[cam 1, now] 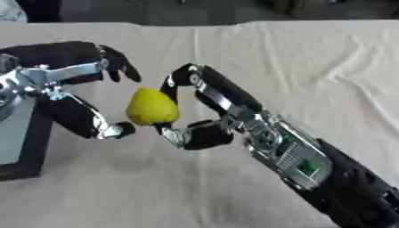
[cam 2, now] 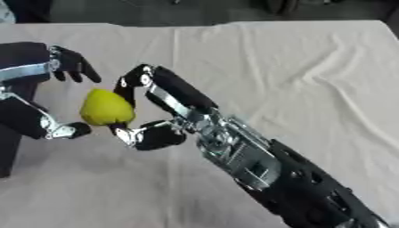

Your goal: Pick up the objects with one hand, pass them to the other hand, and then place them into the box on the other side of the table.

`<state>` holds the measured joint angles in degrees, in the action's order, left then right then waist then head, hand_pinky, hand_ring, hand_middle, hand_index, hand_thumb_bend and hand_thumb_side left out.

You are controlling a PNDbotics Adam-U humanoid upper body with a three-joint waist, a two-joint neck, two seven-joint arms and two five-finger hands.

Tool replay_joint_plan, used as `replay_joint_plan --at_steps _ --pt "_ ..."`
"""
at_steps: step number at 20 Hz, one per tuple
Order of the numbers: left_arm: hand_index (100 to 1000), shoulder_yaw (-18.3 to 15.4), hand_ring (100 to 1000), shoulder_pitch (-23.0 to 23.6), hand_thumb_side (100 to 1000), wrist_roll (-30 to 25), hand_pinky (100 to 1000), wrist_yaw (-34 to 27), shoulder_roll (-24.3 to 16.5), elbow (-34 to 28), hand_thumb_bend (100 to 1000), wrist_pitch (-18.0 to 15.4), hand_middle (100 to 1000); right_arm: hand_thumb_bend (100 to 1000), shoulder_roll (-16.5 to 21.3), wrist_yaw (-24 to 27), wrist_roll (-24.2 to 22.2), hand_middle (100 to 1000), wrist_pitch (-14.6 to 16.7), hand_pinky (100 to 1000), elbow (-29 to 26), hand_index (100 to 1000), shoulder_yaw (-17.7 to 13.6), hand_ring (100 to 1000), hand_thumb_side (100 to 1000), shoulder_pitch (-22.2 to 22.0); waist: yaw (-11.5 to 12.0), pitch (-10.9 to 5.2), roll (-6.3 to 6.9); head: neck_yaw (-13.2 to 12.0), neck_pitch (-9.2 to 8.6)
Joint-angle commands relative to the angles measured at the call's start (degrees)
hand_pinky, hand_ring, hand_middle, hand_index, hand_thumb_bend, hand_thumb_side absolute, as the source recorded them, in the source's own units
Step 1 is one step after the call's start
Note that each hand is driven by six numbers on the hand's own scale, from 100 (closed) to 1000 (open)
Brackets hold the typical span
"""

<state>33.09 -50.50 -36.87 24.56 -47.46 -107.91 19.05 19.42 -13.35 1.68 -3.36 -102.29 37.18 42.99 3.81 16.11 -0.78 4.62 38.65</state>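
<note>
Handover step, mid-air above the tabletop's left side: right hand [cam 1: 204,116] fingers curled round yellow pear-like fruit [cam 1: 151,107], left hand [cam 1: 74,91] spread around it, apparently not yet closed; next, left should close before right lets go.

I saw the table [cam 2: 311,67] w/ a wrinkled cream cloth [cam 1: 311,58]; dark floor [cam 1: 195,11] lay beyond its far edge.
</note>
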Motion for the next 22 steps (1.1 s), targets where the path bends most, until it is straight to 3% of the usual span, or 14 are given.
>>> replay_joint_plan --at_steps 1,6,16,22 --pt "868 0.3 782 -1.0 379 0.7 754 1.1 -0.6 0.5 468 -0.6 805 100 0.9 0.4 1.3 369 0.2 802 -1.6 514 0.0 666 100 1.2 -0.1 -1.5 0.16 -0.2 -0.43" --pt "874 1.1 781 -0.9 373 3.1 756 2.9 -0.1 0.8 493 -1.3 809 100 0.8 -0.7 0.8 371 0.1 806 -1.5 516 0.4 668 100 1.4 -0.2 -1.45 0.04 -0.2 -0.46" --pt "867 0.8 776 -1.1 338 9.5 749 2.8 -0.2 -4.1 498 -1.6 804 100 0.6 -2.7 -0.5 373 1.3 809 0.3 517 0.9 670 100 1.3 -0.1 -1.24 0.05 -0.2 -0.79" --pt "860 1.0 773 -1.0 332 9.7 747 2.3 -0.1 -4.0 486 -1.4 800 100 0.2 -5.2 2.5 375 0.6 806 2.3 518 1.1 672 100 1.4 -0.2 -1.21 0.06 -0.1 -1.02"
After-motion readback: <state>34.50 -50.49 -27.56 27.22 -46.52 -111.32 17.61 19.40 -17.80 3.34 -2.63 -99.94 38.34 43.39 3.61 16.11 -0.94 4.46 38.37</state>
